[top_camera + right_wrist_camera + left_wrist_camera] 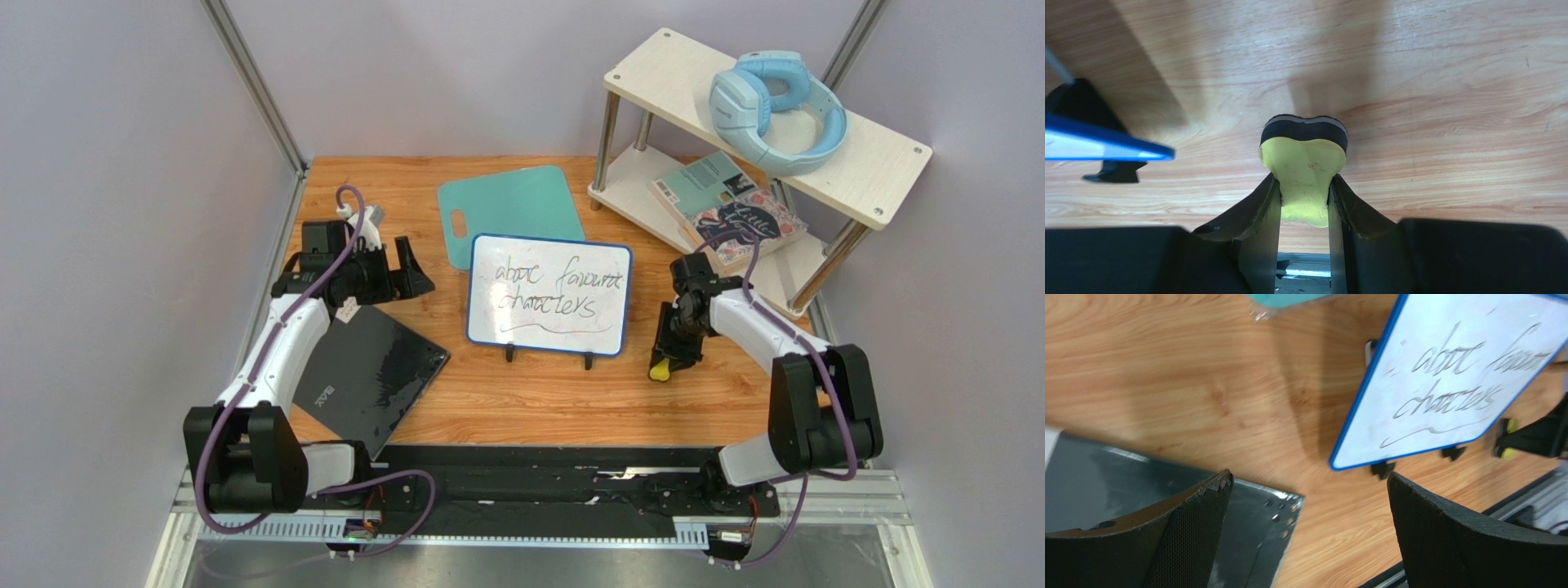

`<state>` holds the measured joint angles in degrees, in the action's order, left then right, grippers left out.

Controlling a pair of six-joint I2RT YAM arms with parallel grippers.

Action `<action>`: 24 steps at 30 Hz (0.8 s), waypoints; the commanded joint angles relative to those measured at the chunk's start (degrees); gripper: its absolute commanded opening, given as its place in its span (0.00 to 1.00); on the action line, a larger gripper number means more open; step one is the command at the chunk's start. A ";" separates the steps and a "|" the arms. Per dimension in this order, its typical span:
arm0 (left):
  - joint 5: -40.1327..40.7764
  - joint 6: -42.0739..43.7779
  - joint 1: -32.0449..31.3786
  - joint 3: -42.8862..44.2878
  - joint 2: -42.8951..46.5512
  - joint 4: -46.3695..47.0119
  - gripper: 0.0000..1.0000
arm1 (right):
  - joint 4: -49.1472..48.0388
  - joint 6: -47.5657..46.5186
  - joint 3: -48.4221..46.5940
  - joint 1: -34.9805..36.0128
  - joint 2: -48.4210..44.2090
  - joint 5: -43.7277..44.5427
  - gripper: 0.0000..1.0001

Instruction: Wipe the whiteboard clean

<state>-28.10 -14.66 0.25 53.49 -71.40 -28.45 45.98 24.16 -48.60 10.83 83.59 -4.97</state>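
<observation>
The whiteboard (550,295), white with a blue frame and two black feet, stands mid-table with dark handwriting on it; it also shows in the left wrist view (1450,380), and its blue edge shows in the right wrist view (1100,146). My right gripper (666,355) is shut on a yellow eraser with a dark pad (1304,165), squeezed between the fingers, just right of the board above the wood. My left gripper (405,270) is open and empty, left of the board.
A glossy black slab (366,374) lies front left. A teal mat (509,208) lies behind the board. A white two-tier shelf (785,123) at the back right holds blue headphones (773,108) and books (730,208).
</observation>
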 commanded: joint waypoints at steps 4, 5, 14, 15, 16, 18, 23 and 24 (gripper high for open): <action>-12.41 -15.39 0.01 -8.04 -2.94 27.27 0.99 | 1.31 -0.52 -3.60 0.51 -9.05 -6.88 0.00; -13.29 -16.88 -0.07 -9.71 -4.00 34.61 0.98 | 1.31 -0.87 -3.96 0.59 -10.89 -7.68 0.00; -18.83 -20.24 -3.41 -4.37 -15.69 49.28 0.92 | -2.73 0.80 -6.33 7.18 -16.97 -9.97 0.00; -19.10 -20.32 -4.29 -3.32 -16.75 49.36 0.91 | -3.34 1.32 -6.42 7.45 -16.71 -10.14 0.00; -19.19 -20.24 -4.64 -1.48 -18.93 49.54 0.91 | -4.65 1.59 -6.42 7.54 -16.10 -10.32 0.00; -20.24 -19.89 -5.43 0.46 -20.97 49.63 0.89 | -5.63 2.03 -6.51 7.80 -15.22 -11.02 0.00; -20.77 -19.18 -7.54 4.86 -25.98 49.89 0.88 | -8.71 1.77 -7.39 8.85 -11.79 -13.22 0.00; -21.47 -19.18 -7.72 5.47 -26.86 49.89 0.88 | -8.88 1.68 -8.08 9.03 -11.35 -13.39 0.00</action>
<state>-46.50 -34.39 -6.24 55.64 -95.85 18.26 41.28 25.45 -53.32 18.81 70.59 -15.84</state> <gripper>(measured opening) 0.887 0.317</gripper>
